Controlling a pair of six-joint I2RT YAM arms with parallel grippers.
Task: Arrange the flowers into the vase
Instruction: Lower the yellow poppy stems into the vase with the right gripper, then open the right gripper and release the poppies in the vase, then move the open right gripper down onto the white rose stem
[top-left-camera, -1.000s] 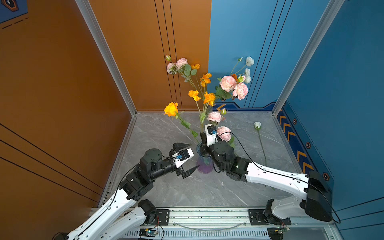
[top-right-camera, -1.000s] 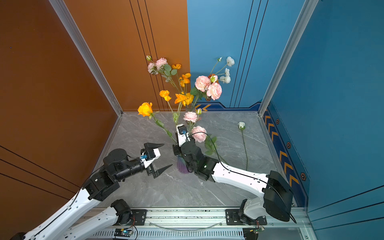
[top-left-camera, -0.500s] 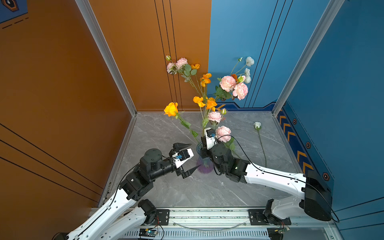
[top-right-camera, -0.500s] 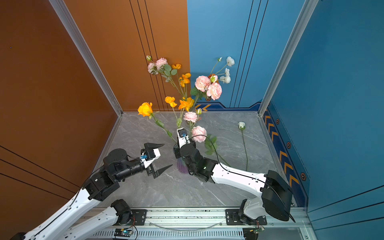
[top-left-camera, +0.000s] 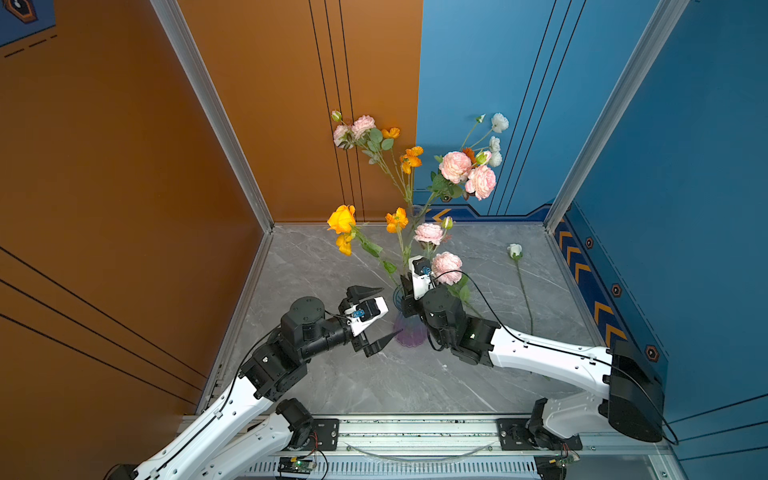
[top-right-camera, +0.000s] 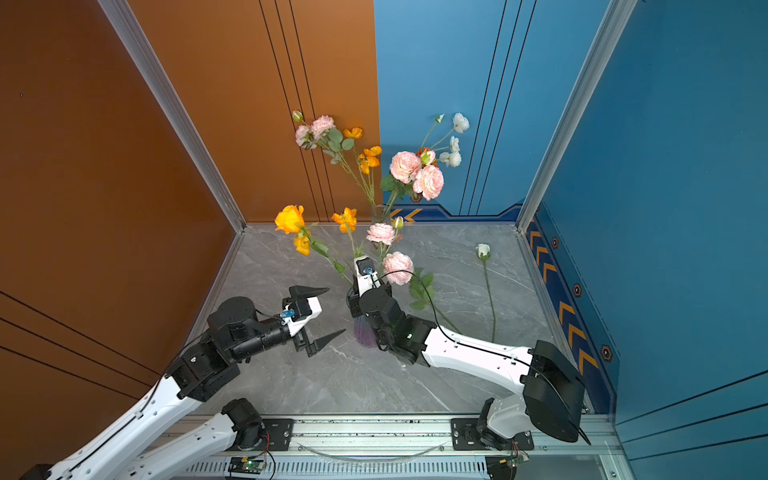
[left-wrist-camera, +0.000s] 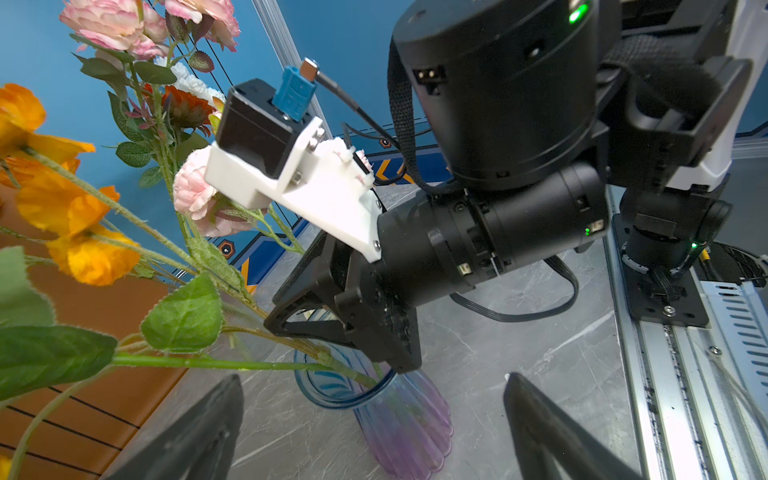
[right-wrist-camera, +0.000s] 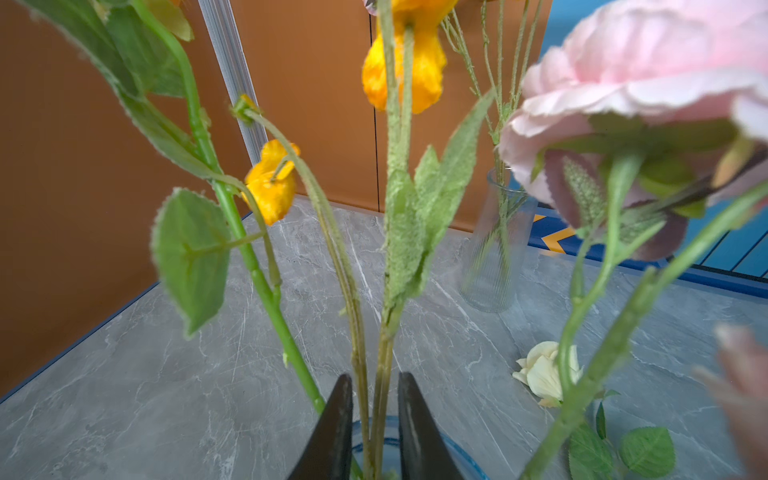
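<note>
No words, numbers or brand names can be read anywhere. Only wordless signs are seen: orange chevrons (top-left-camera: 580, 270) and small hexagon emblems (top-left-camera: 616, 290) are printed on the dark blue skirting band (top-left-camera: 511, 218) of the walls.

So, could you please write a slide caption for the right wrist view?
Right gripper, fingers slightly apart, straddles green stems above the blue vase.

Purple-blue ribbed vase (top-left-camera: 409, 336) upright before me. Orange and pink flowers (top-left-camera: 428, 232) in it, leaning 11 to 1 o'clock. White flower (top-left-camera: 514, 250) lies flat at 2 o'clock.
</note>
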